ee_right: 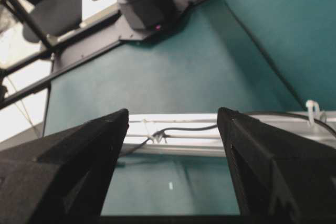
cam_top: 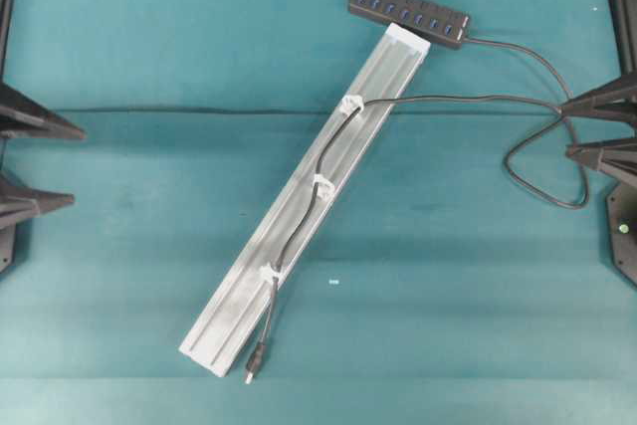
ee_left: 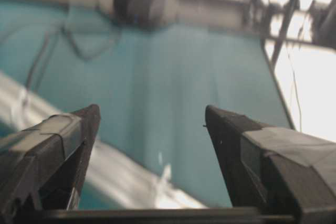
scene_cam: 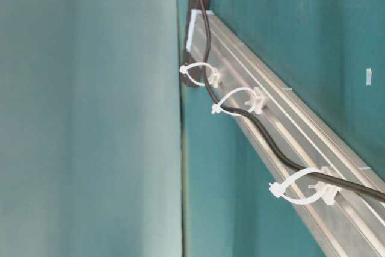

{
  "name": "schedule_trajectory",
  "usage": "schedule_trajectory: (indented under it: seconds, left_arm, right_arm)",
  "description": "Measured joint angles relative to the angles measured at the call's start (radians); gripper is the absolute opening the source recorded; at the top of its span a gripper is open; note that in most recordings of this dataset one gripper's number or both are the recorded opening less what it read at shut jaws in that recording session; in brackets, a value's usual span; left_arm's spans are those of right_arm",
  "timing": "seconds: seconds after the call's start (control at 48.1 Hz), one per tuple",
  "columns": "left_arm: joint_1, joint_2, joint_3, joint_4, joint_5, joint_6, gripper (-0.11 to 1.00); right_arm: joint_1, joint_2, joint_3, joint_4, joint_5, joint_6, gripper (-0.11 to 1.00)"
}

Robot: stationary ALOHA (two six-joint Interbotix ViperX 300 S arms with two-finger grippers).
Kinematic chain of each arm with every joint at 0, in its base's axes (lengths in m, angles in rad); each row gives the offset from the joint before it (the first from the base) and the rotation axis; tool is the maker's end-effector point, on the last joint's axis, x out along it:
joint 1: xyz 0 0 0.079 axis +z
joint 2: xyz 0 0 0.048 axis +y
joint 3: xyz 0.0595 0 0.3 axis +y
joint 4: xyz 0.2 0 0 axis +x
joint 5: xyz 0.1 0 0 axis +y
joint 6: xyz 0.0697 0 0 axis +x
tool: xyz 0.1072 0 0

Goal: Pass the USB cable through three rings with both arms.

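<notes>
On one rail (cam_top: 299, 236), one USB cable (cam_top: 299, 211), three rings (cam_top: 322, 183)

The teal table (cam_top: 129, 206) bears an aluminium rail (cam_top: 239, 296), hub (cam_top: 408, 13) and USB cable (cam_top: 537, 171).

This looks like a robot lab. A table (cam_top: 149, 246) wears a plain teal cloth, with a black robot arm (cam_top: 30, 126) at each side. A silver rail (cam_top: 299, 216) lies on it, and black metal frames (ee_right: 31, 85) stand behind.
</notes>
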Motion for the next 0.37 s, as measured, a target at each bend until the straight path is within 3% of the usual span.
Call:
schedule_trajectory:
  seconds: [0.187,0.374]
  left_arm:
    - [0.0,-0.011,0.014,-0.003,-0.041,0.137,0.88]
    - [-0.002,-0.015,0.02,0.0,-0.029,0.124,0.88]
  right_arm:
    - [-0.002,0.008,0.009,-0.003,-0.069,0.0,0.79]
    - [0.0,0.008,0.015,-0.04,-0.117,-0.002,0.79]
